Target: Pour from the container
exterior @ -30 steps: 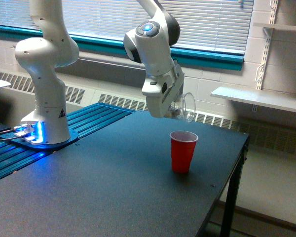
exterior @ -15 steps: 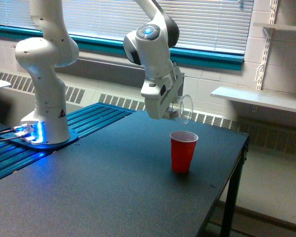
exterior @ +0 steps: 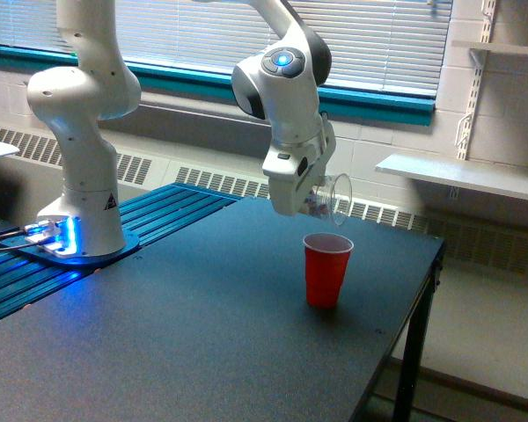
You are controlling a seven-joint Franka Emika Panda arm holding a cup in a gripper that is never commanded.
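The container (exterior: 333,197), a small clear plastic cup, is held tipped on its side with its mouth facing the exterior view's right. My gripper (exterior: 312,199) is shut on the container's base end. Small bits show faintly inside near the fingers. The container hangs a little above and slightly behind the red cup (exterior: 326,269), which stands upright on the dark table (exterior: 202,334) with its white inside showing. Nothing visible is falling between them.
The arm's white base (exterior: 79,220) stands at the exterior view's left on blue slats. The table's edge (exterior: 414,308) drops off right of the red cup. A white shelf (exterior: 462,176) and blinds lie behind.
The gripper with the container has shifted slightly to the exterior view's right and turned at the wrist. The red cup has not moved.
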